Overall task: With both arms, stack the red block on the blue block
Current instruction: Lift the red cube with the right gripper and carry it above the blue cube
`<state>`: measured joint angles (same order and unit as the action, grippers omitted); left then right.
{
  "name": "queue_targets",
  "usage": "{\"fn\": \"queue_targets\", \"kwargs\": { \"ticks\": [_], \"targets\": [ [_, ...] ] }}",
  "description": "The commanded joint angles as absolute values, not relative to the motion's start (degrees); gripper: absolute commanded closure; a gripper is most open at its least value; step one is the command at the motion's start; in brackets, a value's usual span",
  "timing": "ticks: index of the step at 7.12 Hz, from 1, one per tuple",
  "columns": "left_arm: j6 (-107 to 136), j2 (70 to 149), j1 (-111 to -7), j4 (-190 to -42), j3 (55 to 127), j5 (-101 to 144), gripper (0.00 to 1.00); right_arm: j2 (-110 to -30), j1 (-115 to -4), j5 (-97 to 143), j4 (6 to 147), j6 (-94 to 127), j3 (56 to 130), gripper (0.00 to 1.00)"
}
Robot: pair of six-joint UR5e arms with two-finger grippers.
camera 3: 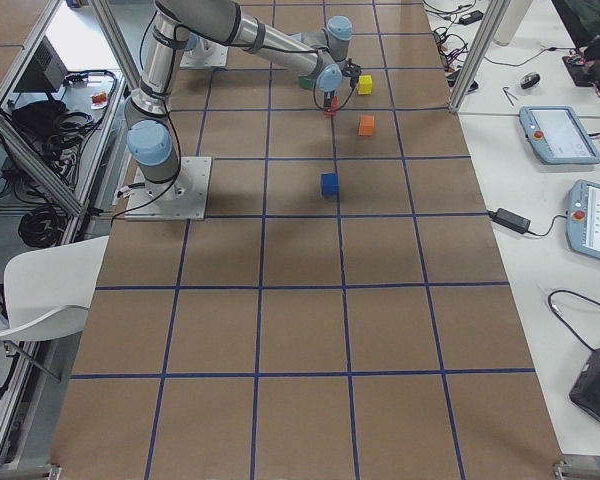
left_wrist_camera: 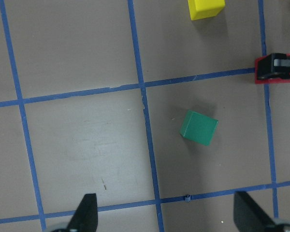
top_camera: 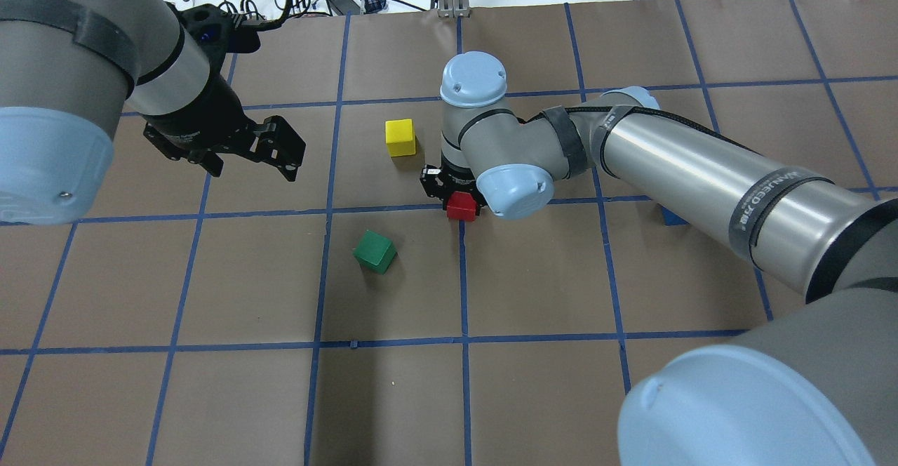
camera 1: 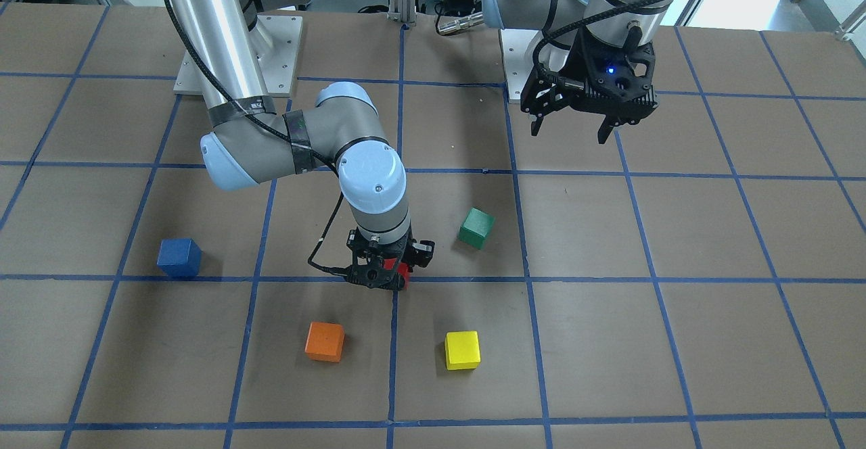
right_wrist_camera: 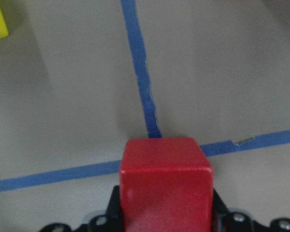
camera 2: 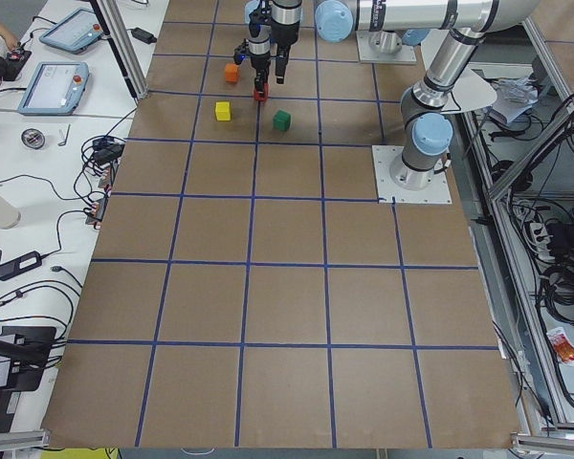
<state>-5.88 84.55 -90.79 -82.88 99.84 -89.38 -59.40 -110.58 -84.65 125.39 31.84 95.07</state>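
The red block (camera 1: 404, 274) sits between the fingers of my right gripper (camera 1: 389, 276), low over a blue tape crossing near the table's middle. It fills the bottom of the right wrist view (right_wrist_camera: 166, 188) and also shows in the overhead view (top_camera: 460, 206). I cannot tell whether it rests on the table or is just off it. The blue block (camera 1: 179, 257) stands alone further out on my right side. In the overhead view only a sliver of it (top_camera: 675, 217) shows behind my right arm. My left gripper (camera 1: 572, 128) hangs open and empty above the table, well away from both.
A green block (camera 1: 476, 227) lies just beside the red one toward my left. An orange block (camera 1: 325, 341) and a yellow block (camera 1: 463, 349) lie further out from me. The left wrist view looks down on the green block (left_wrist_camera: 198, 127).
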Motion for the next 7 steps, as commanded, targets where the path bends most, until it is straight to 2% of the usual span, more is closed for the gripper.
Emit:
{"fn": "queue_targets", "kwargs": {
  "ticks": [1,3,7],
  "targets": [
    [-5.9,84.6,-90.8,-82.9,99.8,-89.4,0.0,-62.8,-109.8,-84.5,120.9,31.9,94.7,1.0],
    [-5.9,84.6,-90.8,-82.9,99.8,-89.4,0.0,-69.4,-105.3,-84.5,114.1,30.7,94.7,1.0],
    [-5.9,84.6,-90.8,-82.9,99.8,-89.4,0.0,-78.7,-92.7,-85.5,100.8,8.4,96.1,1.0]
  ]
}}
